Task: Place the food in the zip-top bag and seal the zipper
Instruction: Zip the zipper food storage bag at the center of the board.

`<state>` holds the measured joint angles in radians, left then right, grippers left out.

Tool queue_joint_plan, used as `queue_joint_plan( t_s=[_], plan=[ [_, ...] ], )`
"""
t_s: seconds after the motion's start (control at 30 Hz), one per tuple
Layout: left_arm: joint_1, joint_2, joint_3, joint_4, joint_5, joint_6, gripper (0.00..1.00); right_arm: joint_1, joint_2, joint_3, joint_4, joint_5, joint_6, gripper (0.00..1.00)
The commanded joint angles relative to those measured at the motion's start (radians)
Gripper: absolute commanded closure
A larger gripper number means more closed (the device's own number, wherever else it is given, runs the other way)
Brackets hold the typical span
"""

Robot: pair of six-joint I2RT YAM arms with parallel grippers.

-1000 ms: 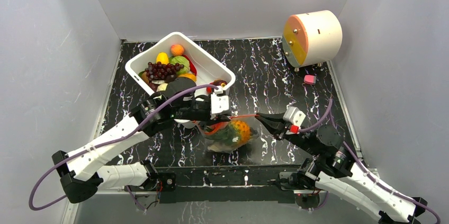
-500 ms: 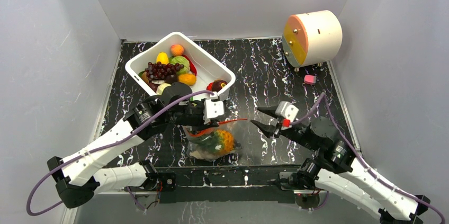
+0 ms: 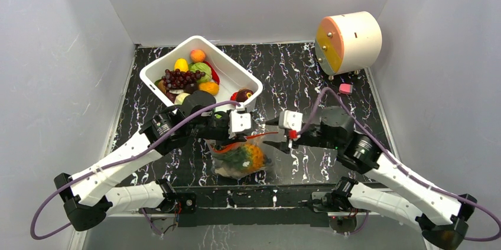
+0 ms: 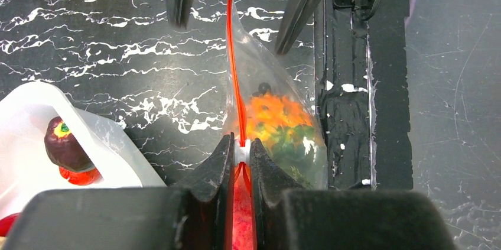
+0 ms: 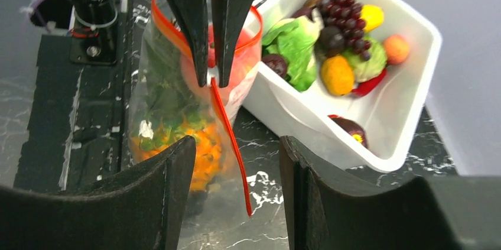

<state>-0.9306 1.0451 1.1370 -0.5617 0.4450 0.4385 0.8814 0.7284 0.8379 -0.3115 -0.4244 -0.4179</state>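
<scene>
Looked like the sealing step. Spotted the left fingers [image 4: 214, 170] clamped shut on the white slider of the thin red zipper strip [image 4: 232, 55], holding up the clear crinkly zip-top plastic bag [image 4: 263, 67] over the near middle of the black white-veined desk [image 4: 88, 55]. Couldn't tell whether the bag's bottom rested on the desk or hung clear. Already had an orange toy pineapple with green leaves [image 4: 272, 117] inside. Plenty more toy food, purple grapes [image 5: 345, 22] included, sitting in the white rectangular plastic tub [image 5: 319, 135] just beside.

Found the right fingers [image 5: 171, 197] spread wide, holding nothing, straddling the loose end of the strip without touching it.

Noticed a bowed-open loop of red around the left pinch in the right wrist view, so guessed at an unfinished seal.

To do it well, probably: close the right fingers on the strip near the left pinch, squeeze hard enough to mate both tracks, then slide along with the left side anchored and the strip taut. Would watch for the floppy end bending out of the gap, and for pinching film instead of zipper.

Pose-wise: left arm reached forward and inward, fingers pointing right. Right arm folded in from the other side, fingers pointing left, nearly nose to nose with the left pair.
</scene>
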Motion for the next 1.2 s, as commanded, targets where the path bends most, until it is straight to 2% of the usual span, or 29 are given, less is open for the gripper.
queue_joint_plan(
  t_s=[0.0, 0.27, 0.5, 0.7, 0.9, 0.97, 1.0, 1.07, 1.17],
  plan=[
    [0.002, -0.047, 0.006, 0.065, 0.049, 0.011, 1.00, -0.002, 0.057, 0.028, 0.043, -0.077, -0.036, 0.49],
    [0.002, -0.036, 0.013, 0.069, 0.054, 0.019, 1.00, -0.001, 0.147, 0.021, 0.154, -0.124, -0.021, 0.52],
    [0.003, -0.028, 0.019, 0.071, 0.052, 0.020, 1.00, 0.001, 0.186, 0.007, 0.235, -0.141, 0.001, 0.58],
    [0.003, -0.023, 0.026, 0.073, 0.047, 0.022, 1.00, 0.001, 0.196, -0.010, 0.279, -0.145, 0.023, 0.74],
    [0.002, -0.026, 0.026, 0.065, 0.044, 0.023, 1.00, 0.001, 0.207, -0.021, 0.266, -0.145, 0.039, 0.67],
    [0.001, -0.030, 0.022, 0.068, 0.044, 0.022, 1.00, 0.000, 0.205, -0.026, 0.271, -0.140, 0.041, 0.71],
    [0.002, -0.032, 0.019, 0.071, 0.044, 0.021, 1.00, 0.001, 0.202, -0.028, 0.279, -0.139, 0.044, 0.77],
    [0.002, -0.035, 0.016, 0.073, 0.041, 0.019, 1.00, 0.001, 0.193, -0.035, 0.300, -0.135, 0.050, 1.00],
    [0.002, -0.042, 0.015, 0.068, 0.023, 0.014, 1.00, 0.001, 0.166, -0.052, 0.317, -0.097, 0.057, 1.00]
  ],
)
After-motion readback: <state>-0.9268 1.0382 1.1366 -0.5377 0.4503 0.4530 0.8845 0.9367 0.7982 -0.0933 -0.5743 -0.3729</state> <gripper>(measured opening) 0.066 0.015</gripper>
